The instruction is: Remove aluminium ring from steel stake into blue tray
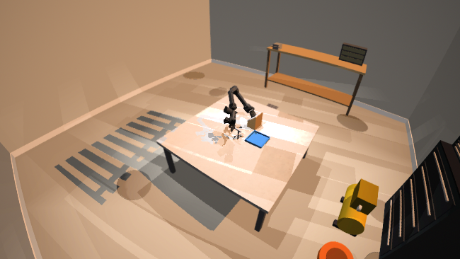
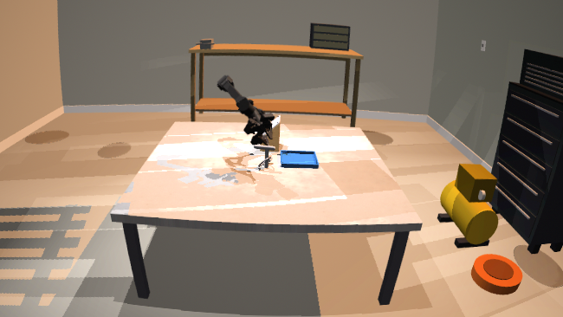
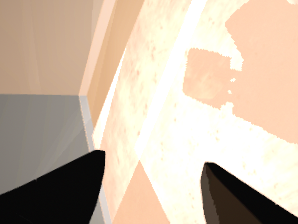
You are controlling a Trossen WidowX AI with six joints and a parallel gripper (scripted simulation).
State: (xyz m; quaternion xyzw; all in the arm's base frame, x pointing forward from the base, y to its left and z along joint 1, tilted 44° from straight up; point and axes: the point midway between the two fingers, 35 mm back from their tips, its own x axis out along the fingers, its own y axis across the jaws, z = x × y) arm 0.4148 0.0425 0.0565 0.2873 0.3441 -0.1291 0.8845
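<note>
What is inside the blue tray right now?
No ring shows in the blue tray; only its blue floor is visible. The exterior view's near wall hides a strip behind it.

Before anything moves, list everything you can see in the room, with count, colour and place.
work table: one, pale top, dark legs, mid-room
T-shaped stake: one, grey, on the table
tray: one, blue, beside the stake
upright panel: one, tan, behind the tray
ring: too small to make out for certain
workbench: one, orange-brown, far wall
drawer cabinet: one, dark, on the workbench
tool chest: one, black, right side
compressor: one, yellow, floor
round object: one, orange, floor
arm: one, black, over the table
gripper: one, black, fingers apart
</note>
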